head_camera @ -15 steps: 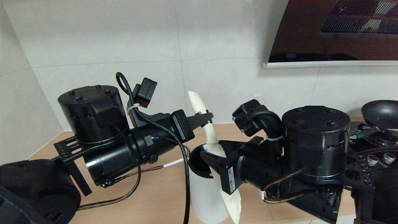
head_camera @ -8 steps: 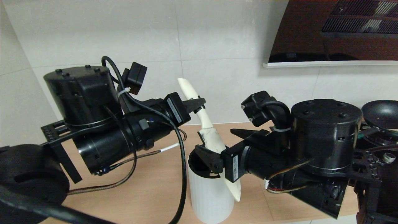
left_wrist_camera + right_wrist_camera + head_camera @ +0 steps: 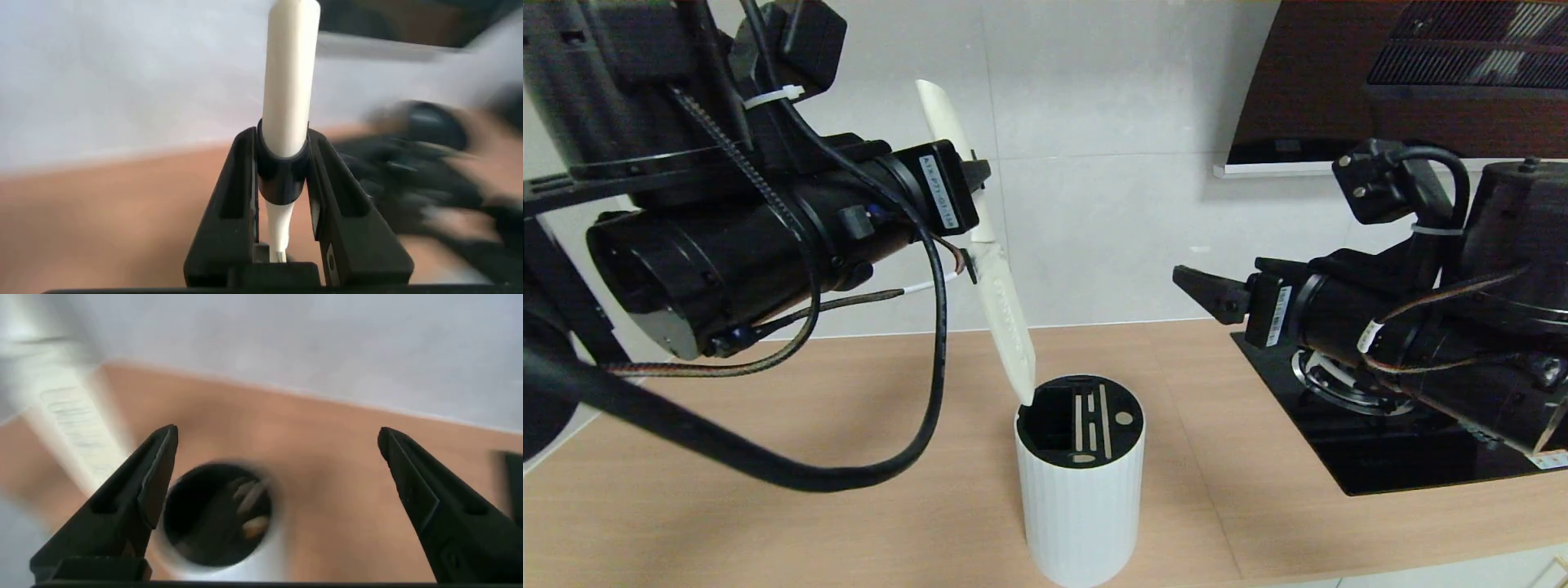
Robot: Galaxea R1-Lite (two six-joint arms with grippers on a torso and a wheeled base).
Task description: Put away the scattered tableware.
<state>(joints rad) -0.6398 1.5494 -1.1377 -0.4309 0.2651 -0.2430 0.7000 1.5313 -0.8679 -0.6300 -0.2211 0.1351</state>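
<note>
Pinching a white knife (image 3: pixel 1005 314), the left tool (image 3: pixel 977 175) holds its tip at the holder (image 3: pixel 1082 498); right tool (image 3: pixel 276 441) spread.

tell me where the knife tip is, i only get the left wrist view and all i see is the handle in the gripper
observer: head view has the knife tip at the left edge of the holder's big opening; can't tell if it's in yet
operator: is it upright
observer: no, tilted, the handle end leans to the robot's left of the tip
operator: right arm in the way
observer: no, the right gripper is open, off to the holder's right on the hob side, clear of the knife
</note>
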